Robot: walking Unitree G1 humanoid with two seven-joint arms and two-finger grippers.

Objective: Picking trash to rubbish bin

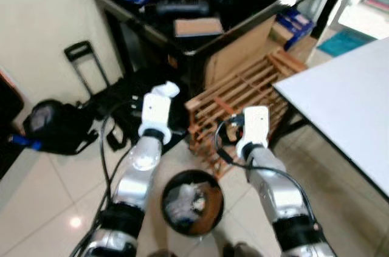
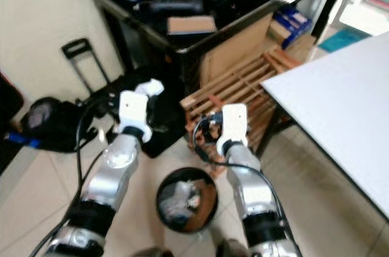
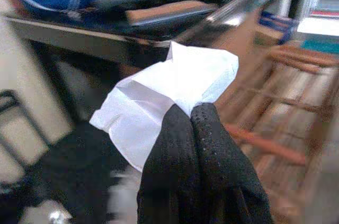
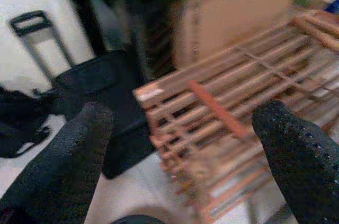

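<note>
Between the two black fingers of the left end effector (image 3: pixel 197 123), a crumpled white paper (image 3: pixel 169 94) is being pinched, the fingertips pressing together on one lower edge of it. That end effector is riding high and forward, and the black rubbish bin (image 1: pixel 192 201) is sitting on the tiled floor well below and behind it, closer to the robot's feet, already carrying some pale scraps. The right end effector (image 4: pixel 185 144) is hanging with its fingers spread wide and nothing between them, facing a wooden slatted rack (image 1: pixel 243 102) that is leaning by a dark cabinet.

The hold looks thin: only a corner of the paper is being gripped, so a quick swing of the arm could be enough to shake it loose. Because the bin is lying off to the near side rather than under the paper, letting go now would likely be dropping it onto the floor or the black bag (image 1: pixel 124 96) beneath the left end effector. The light paper may also be drifting sideways as it falls, missing the rim.
</note>
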